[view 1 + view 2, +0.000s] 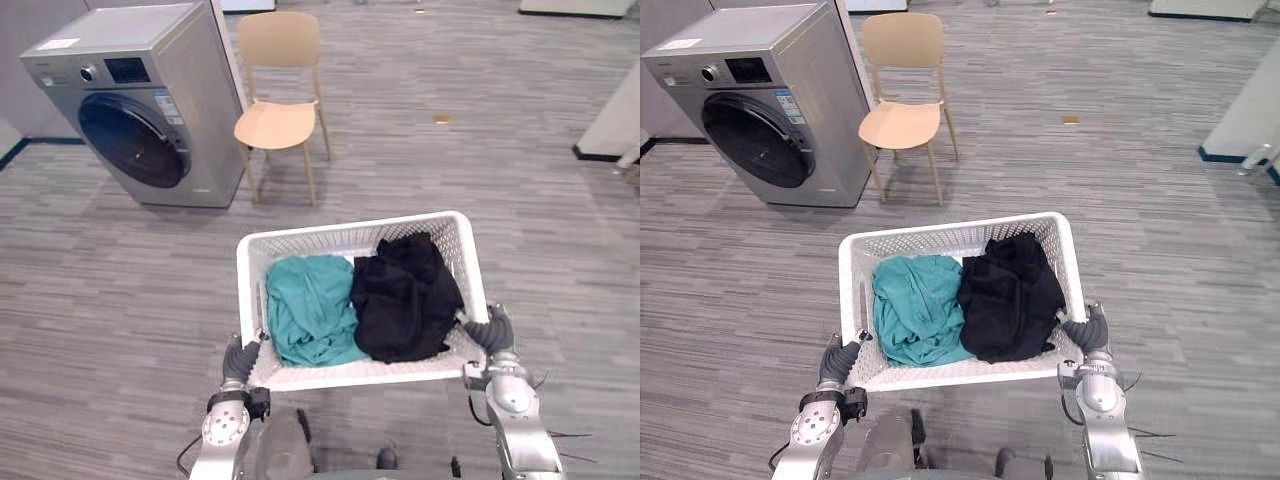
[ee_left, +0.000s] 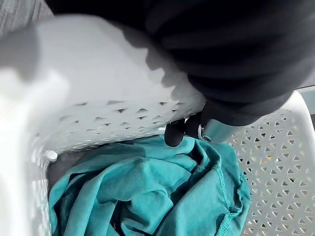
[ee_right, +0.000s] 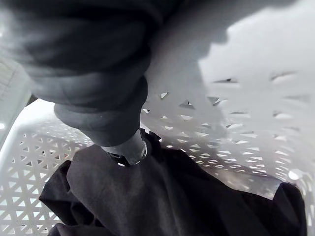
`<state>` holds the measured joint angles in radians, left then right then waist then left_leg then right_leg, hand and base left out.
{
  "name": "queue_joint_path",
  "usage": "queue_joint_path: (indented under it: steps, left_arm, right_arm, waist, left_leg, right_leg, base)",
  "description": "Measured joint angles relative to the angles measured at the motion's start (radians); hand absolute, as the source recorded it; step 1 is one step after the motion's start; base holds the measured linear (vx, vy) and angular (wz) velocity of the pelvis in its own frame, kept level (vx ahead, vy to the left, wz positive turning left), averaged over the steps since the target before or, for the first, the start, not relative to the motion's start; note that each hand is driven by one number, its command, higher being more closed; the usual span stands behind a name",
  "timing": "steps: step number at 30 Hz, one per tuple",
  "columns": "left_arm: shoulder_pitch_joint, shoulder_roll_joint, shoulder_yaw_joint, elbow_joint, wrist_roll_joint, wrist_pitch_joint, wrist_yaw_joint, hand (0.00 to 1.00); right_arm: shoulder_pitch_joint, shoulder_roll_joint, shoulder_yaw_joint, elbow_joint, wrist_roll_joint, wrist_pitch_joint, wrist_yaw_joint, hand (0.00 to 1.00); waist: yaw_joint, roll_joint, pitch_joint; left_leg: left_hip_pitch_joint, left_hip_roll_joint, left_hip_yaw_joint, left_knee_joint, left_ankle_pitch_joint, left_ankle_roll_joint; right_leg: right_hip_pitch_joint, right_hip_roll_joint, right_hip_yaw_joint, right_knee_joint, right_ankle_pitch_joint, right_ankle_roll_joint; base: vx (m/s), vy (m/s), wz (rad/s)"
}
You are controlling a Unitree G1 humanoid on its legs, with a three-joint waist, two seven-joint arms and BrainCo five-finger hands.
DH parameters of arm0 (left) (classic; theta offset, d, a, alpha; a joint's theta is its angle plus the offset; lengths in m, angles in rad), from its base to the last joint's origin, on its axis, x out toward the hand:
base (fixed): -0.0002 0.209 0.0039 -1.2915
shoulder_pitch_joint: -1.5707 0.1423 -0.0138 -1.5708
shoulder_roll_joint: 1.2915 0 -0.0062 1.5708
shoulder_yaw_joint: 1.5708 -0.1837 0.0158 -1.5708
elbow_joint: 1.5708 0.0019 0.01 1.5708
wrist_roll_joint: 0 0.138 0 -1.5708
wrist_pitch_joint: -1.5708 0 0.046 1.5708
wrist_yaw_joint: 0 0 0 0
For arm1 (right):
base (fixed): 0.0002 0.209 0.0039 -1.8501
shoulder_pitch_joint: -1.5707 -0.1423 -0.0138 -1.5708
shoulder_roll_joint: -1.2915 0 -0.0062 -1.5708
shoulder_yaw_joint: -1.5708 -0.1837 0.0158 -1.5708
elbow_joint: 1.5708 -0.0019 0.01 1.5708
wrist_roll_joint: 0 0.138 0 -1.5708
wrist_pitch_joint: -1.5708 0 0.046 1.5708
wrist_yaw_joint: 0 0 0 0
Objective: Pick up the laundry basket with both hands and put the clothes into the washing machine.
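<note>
A white perforated laundry basket [image 1: 340, 236] is held between my two hands just in front of me. It holds a teal garment [image 1: 312, 305] on its left side and a black garment [image 1: 405, 295] on its right. My left hand [image 1: 240, 360] grips the basket's left near corner; in the left wrist view its dark-tipped fingers [image 2: 176, 132] hook over the rim above the teal cloth [image 2: 147, 191]. My right hand [image 1: 492, 330] grips the right near corner, with a finger [image 3: 129, 147] reaching inside over the black cloth [image 3: 172, 196]. The grey washing machine [image 1: 140, 100] stands far left, its round door [image 1: 133, 140] closed.
A beige chair [image 1: 280, 110] stands right beside the washing machine. White furniture [image 1: 615, 120] lines the far right. A small brown object [image 1: 441, 119] lies on the wood-pattern floor between them. Open floor lies between the basket and the machine.
</note>
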<state>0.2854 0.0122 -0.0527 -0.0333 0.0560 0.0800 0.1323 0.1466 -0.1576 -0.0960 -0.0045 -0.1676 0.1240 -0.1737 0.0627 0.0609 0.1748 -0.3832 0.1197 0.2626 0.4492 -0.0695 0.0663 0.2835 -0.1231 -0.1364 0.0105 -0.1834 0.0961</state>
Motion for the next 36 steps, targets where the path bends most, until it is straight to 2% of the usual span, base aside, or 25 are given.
queue_joint_path:
  steps: [2,4,5,6,7,8,10,12,13,15,16,17,18,20,21,22,23,24,25,28,30,31,32,33,36]
  left_arm:
    - [-0.001,0.008,-0.011,0.001,0.012,0.005,0.0,1.0]
    - [0.007,0.018,-0.025,0.014,0.017,0.006,-0.001,1.0]
    - [0.002,0.037,-0.028,0.027,0.017,0.007,-0.001,1.0]
    - [-0.003,0.059,-0.028,0.033,0.017,0.021,-0.001,1.0]
    - [0.002,0.065,-0.028,0.034,0.017,0.027,-0.001,1.0]
    - [0.01,0.078,-0.029,0.034,0.018,0.032,0.001,1.0]
    - [0.002,0.091,-0.029,0.032,0.018,0.031,0.002,1.0]
    - [-0.025,0.108,-0.042,0.033,0.025,0.031,0.003,1.0]
    - [-0.032,0.115,-0.051,0.032,0.026,0.03,0.003,1.0]
    - [-0.03,0.112,-0.057,0.038,0.037,0.031,0.003,1.0]
    - [-0.035,0.096,-0.066,0.069,0.047,0.031,0.003,1.0]
    - [-0.032,0.076,-0.063,0.075,0.051,0.032,0.004,1.0]
    - [-0.046,0.066,-0.059,0.084,0.057,0.031,0.004,1.0]
    - [-0.044,0.052,-0.056,0.082,0.064,0.031,0.003,1.0]
    - [-0.036,0.039,-0.049,0.08,0.064,0.031,0.002,1.0]
    - [0.005,0.029,-0.035,0.06,0.061,0.023,0.001,1.0]
    - [0.015,0.029,-0.036,0.053,0.06,0.02,0.001,1.0]
    - [0.017,0.026,-0.041,0.039,0.06,0.019,0.001,1.0]
    - [0.017,0.027,-0.037,0.024,0.056,0.015,0.001,1.0]
    - [0.017,0.026,-0.03,0.021,0.052,0.008,0.001,1.0]
    - [0.016,0.017,-0.031,0.022,0.052,0.003,-0.002,1.0]
    - [0.016,0.014,-0.033,0.022,0.052,0.003,-0.002,1.0]
    - [0.016,0.007,-0.036,0.029,0.054,0.003,-0.003,1.0]
    - [0.009,0.023,-0.033,0.048,0.055,0.009,-0.001,1.0]
    - [0.008,0.029,-0.039,0.055,0.055,0.02,-0.002,1.0]
  right_arm:
    - [-0.002,0.0,-0.008,0.023,0.0,0.0,0.004,1.0]
    - [0.001,0.006,-0.016,0.038,-0.001,0.0,0.005,1.0]
    - [-0.008,0.024,-0.023,0.069,0.0,-0.001,0.013,1.0]
    - [-0.005,0.042,-0.024,0.088,-0.001,0.0,0.018,1.0]
    - [-0.002,0.045,-0.023,0.103,-0.001,0.0,0.021,1.0]
    - [0.006,0.052,-0.01,0.114,-0.002,0.0,0.024,1.0]
    - [0.011,0.063,-0.008,0.112,-0.001,0.0,0.023,1.0]
    - [0.011,0.065,-0.017,0.093,-0.001,-0.001,0.02,1.0]
    - [0.011,0.063,-0.022,0.092,-0.001,-0.001,0.02,1.0]
    - [0.02,0.055,-0.023,0.092,-0.001,0.0,0.02,1.0]
    - [0.027,0.04,-0.024,0.096,-0.001,0.0,0.019,1.0]
    - [0.023,0.03,-0.024,0.096,-0.001,0.002,0.02,1.0]
    - [0.023,0.03,-0.025,0.091,-0.002,0.004,0.02,1.0]
    - [0.063,0.03,-0.026,0.06,0.0,0.006,0.02,1.0]
    - [0.097,0.033,-0.024,0.015,0.0,0.006,0.019,1.0]
    - [0.118,0.039,-0.016,-0.035,0.003,0.005,0.019,1.0]
    - [0.118,0.04,-0.018,-0.043,0.008,0.005,0.015,1.0]
    - [0.117,0.042,-0.025,-0.051,0.022,0.005,0.0,1.0]
    - [0.111,0.043,-0.025,-0.053,0.035,0.005,-0.001,1.0]
    - [0.09,0.043,-0.024,-0.048,0.041,0.005,0.0,1.0]
    - [0.064,0.029,-0.028,-0.008,0.041,0.004,0.0,1.0]
    - [0.057,0.025,-0.031,0.005,0.041,0.004,0.0,1.0]
    - [0.043,0.013,-0.033,0.042,0.041,0.001,0.001,1.0]
    - [0.031,0.038,-0.034,0.087,0.043,0.003,0.001,1.0]
    - [0.037,0.044,-0.035,0.101,0.04,0.003,0.003,1.0]
  waist:
    - [0.01,-0.018,-0.003]
    - [0.007,-0.028,-0.003]
    - [0.005,-0.047,-0.001]
    - [-0.006,-0.068,0.001]
    - [-0.017,-0.071,0.001]
    - [-0.027,-0.066,0.002]
    - [-0.046,-0.059,0.003]
    - [-0.066,-0.062,0.0]
    - [-0.074,-0.064,0.0]
    - [-0.091,-0.073,-0.006]
    - [-0.1,-0.033,-0.02]
    - [-0.091,-0.007,-0.036]
    - [-0.088,0.0,-0.035]
    - [-0.099,0.014,-0.028]
    - [-0.097,0.024,-0.024]
    - [-0.069,0.027,-0.026]
    - [-0.061,0.032,-0.029]
    - [-0.046,0.04,-0.033]
    - [-0.032,0.03,-0.029]
    - [-0.01,0.023,-0.027]
    - [0.001,0.017,-0.027]
    - [0.002,0.018,-0.028]
    - [0.006,0.027,-0.032]
    - [-0.005,-0.024,-0.035]
    - [-0.02,-0.039,-0.035]
  left_leg:
    - [-0.016,-0.008,0.013,0.112,-0.096,0.04]
    - [0.029,-0.028,0.015,0.129,-0.171,0.043]
    - [0.099,-0.055,0.021,0.082,-0.212,0.034]
    - [0.178,-0.086,0.021,0.038,-0.231,0.036]
    - [0.226,-0.095,0.02,0.011,-0.24,0.037]
    - [0.322,-0.102,0.018,-0.053,-0.25,0.042]
    - [0.427,-0.101,0.007,-0.131,-0.259,0.041]
    - [0.527,-0.1,-0.014,-0.208,-0.273,0.021]
    - [0.564,-0.1,-0.02,-0.232,-0.284,0.001]
    - [0.643,-0.112,-0.047,-0.265,-0.308,-0.042]
    - [0.678,-0.093,-0.076,-0.266,-0.313,-0.051]
    - [0.672,-0.066,-0.088,-0.254,-0.304,-0.064]
    - [0.652,-0.053,-0.132,-0.173,-0.267,-0.114]
    - [0.572,-0.013,-0.15,0.116,-0.173,-0.132]
    - [0.496,0.026,-0.145,0.315,-0.043,-0.126]
    - [0.386,0.097,-0.125,0.589,0.14,-0.139]
    - [0.34,0.132,-0.121,0.681,0.112,-0.128]
    - [0.231,0.175,-0.11,0.797,0.032,-0.096]
    - [0.161,0.189,-0.079,0.8,-0.036,-0.076]
    - [0.062,0.187,-0.028,0.614,-0.126,-0.076]
    - [0.052,0.119,-0.03,0.188,-0.123,-0.101]
    - [0.056,0.098,-0.049,0.076,-0.1,-0.125]
    - [0.087,0.061,-0.068,-0.079,0.016,-0.117]
    - [0.116,0.006,-0.048,-0.099,-0.004,-0.099]
    - [0.087,-0.028,-0.043,0.037,-0.132,-0.037]
  right_leg:
    - [0.005,-0.023,0.019,0.051,0.015,0.022]
    - [-0.059,-0.048,0.039,0.265,0.009,0.036]
    - [-0.204,-0.084,0.087,0.605,0.045,0.136]
    - [-0.318,-0.106,0.11,0.871,0.038,0.126]
    - [-0.359,-0.106,0.107,0.955,0.021,0.096]
    - [-0.431,-0.086,0.094,1.027,-0.015,0.034]
    - [-0.535,-0.044,0.053,0.985,-0.052,-0.02]
    - [-0.661,0.022,-0.004,0.681,-0.049,-0.041]
    - [-0.677,0.048,0.001,0.496,0.01,-0.038]
    - [-0.676,0.086,0.036,0.264,0.235,-0.05]
    - [-0.662,0.111,0.045,0.279,0.305,-0.098]
    - [-0.659,0.123,0.042,0.287,0.296,-0.112]
    - [-0.656,0.118,0.025,0.342,0.232,-0.121]
    - [-0.565,0.123,-0.027,0.367,0.15,-0.134]
    - [-0.503,0.131,-0.045,0.358,0.116,-0.142]
    - [-0.403,0.153,-0.024,0.302,0.076,-0.144]
    - [-0.375,0.163,-0.024,0.28,0.072,-0.147]
    - [-0.308,0.172,-0.021,0.225,0.065,-0.149]
    - [-0.248,0.163,-0.001,0.175,0.064,-0.147]
    - [-0.167,0.128,0.02,0.099,0.059,-0.135]
    - [-0.132,0.07,0.036,0.091,0.021,-0.074]
    - [-0.125,0.058,0.039,0.09,0.01,-0.056]
    - [-0.109,0.043,0.055,0.085,-0.019,-0.012]
    - [-0.089,-0.011,0.056,0.066,-0.012,-0.009]
    - [-0.068,-0.059,0.058,0.113,0.011,0.027]
  base:
    - [0.67,0.308,0.12]
    - [0.61,0.262,0.02]
    - [0.65,0.252,0.05]
    - [0.54,0.198,0.09]
    - [0.67,0.141,0.09]
    - [0.57,0.082,0.05]
    - [0.6,0.063,0.13]
    - [0.6,-0.01,0.35]
    - [0.58,-0.036,0.38]
    - [0.64,-0.067,0.39]
    - [0.67,-0.066,0.15]
    - [0.67,-0.081,0.14]
    - [0.63,-0.106,0.22]
    - [0.54,-0.138,0.5]
    - [0.58,-0.117,0.12]
    - [0.58,-0.084,-0.09]
    - [0.69,-0.066,-0.26]
    - [0.55,-0.017,-0.16]
    - [0.55,-0.002,-0.16]
    - [0.5,0.104,-0.23]
    - [0.46,0.269,-0.2]
    - [0.43,0.305,-0.21]
    - [0.43,0.295,-0.05]
    - [0.52,0.339,0.09]
    - [0.44,0.29,0.17]
